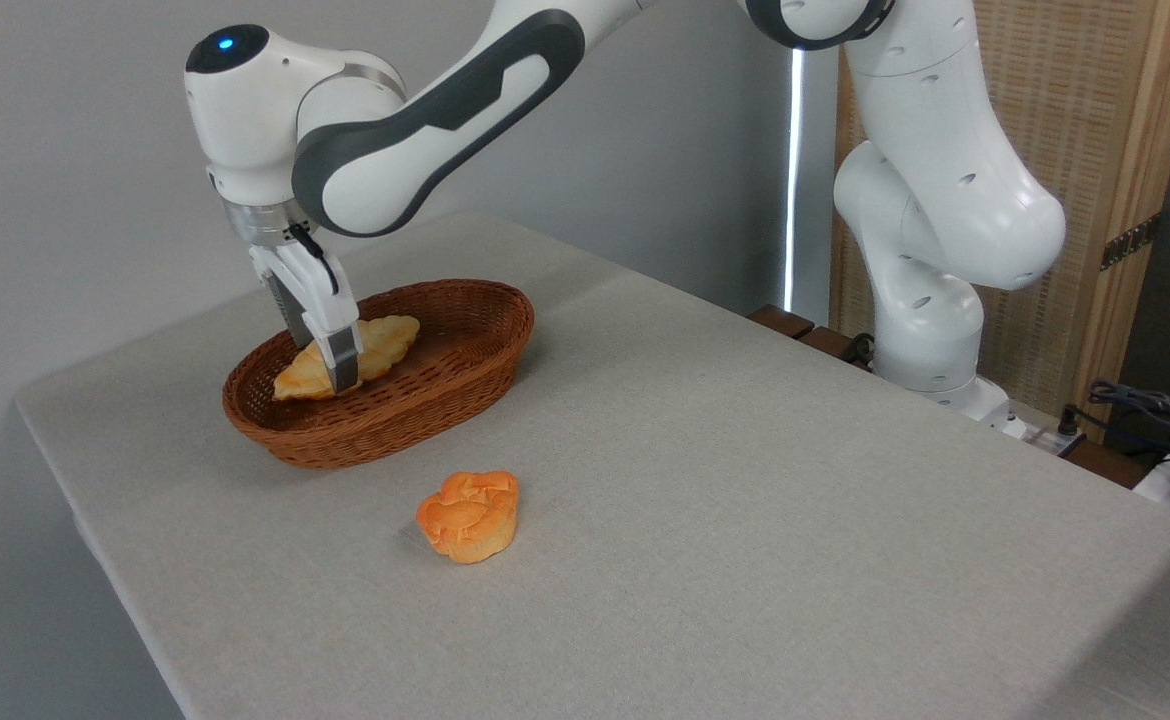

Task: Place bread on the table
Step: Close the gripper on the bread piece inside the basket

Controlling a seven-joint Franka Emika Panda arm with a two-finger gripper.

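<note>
Nearest the camera, an orange muffin-shaped bun (468, 516) is sitting alone on the grey-beige table (745, 500), just in front of the brown wicker basket (415, 400). Inside that basket, toward its left end, the pale golden bread (380, 345) is lying lengthwise, while the gripper (335, 375) is reaching down into the basket from above with its fingers (344, 362) wide open across the pastry's middle, not pinching it, though the far finger is hidden from view. Behind the table, the white arm's base (930, 340) is standing beside a wooden screen (1095, 150).
</note>
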